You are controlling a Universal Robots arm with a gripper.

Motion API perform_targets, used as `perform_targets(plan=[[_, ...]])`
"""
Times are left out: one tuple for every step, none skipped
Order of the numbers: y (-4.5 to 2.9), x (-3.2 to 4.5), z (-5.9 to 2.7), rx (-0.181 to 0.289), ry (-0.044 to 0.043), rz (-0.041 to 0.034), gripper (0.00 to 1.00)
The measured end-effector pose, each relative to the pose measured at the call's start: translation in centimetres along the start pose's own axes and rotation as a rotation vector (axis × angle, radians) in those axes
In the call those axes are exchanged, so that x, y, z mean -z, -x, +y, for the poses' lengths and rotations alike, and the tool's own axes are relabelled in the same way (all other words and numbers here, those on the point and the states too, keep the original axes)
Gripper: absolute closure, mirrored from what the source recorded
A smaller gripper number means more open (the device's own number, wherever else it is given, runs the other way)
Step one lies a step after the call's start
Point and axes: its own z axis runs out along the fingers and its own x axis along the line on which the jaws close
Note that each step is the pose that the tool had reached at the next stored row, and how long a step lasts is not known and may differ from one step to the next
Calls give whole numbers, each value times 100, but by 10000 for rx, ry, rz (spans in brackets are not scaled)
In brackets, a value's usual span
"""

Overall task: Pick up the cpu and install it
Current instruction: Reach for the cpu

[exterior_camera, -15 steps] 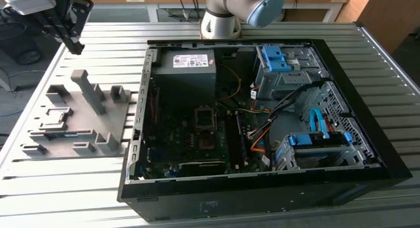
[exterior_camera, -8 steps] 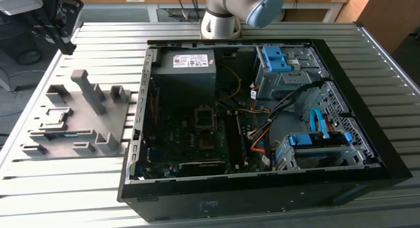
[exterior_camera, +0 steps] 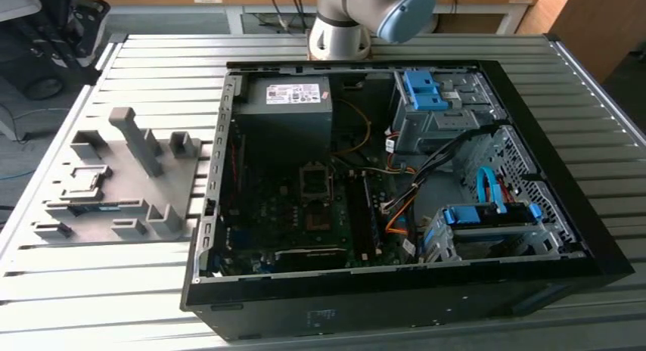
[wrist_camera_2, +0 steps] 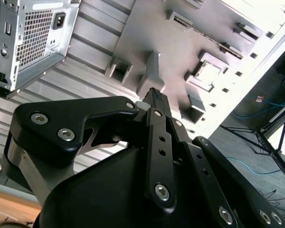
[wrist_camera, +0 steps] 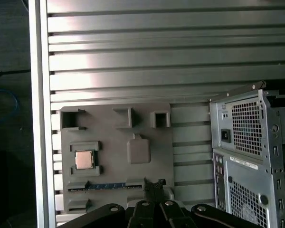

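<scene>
The cpu is a small square chip with a silvery top, lying flat in a square recess of the grey fixture plate. In the second wrist view the cpu shows as a bright square; in the exterior view the cpu lies on the plate at the exterior view's left. My gripper hangs high above the plate, off to the side of the chip, with its black fingers together and nothing between them. The same gripper appears as one narrow black tip. The empty processor socket lies in the open computer case.
A long memory stick with a blue-green edge lies in a slot of the plate. A grey power-supply box sits inside the case. The case's rear panel stands beside the plate. Everything rests on a ribbed metal table.
</scene>
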Motion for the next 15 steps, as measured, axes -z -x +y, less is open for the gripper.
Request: perform_targets(plan=[[-29, 0, -2, 0, 1, -1, 90], [-57, 0, -4, 0, 1, -1, 90], [-87, 2, -7, 0, 0, 0, 90], [-115, 2, -9, 0, 0, 0, 90], [-143, 4, -11, 0, -1, 1, 90], [-170, 4, -13, 0, -1, 0, 90], [-196, 4, -15, 0, 0, 0, 90], [-219, 4, -17, 1, 1, -1, 90], [-244, 4, -19, 1, 1, -1, 90], [-268, 5, -20, 0, 0, 0, 90], [-292, 6, -22, 0, 0, 0, 90], [-314, 6, -24, -1, 0, 0, 90], [-336, 7, -25, -1, 0, 0, 90], [-362, 8, -27, 0, -1, 1, 90], [-387, 8, -29, -1, 0, -1, 90]])
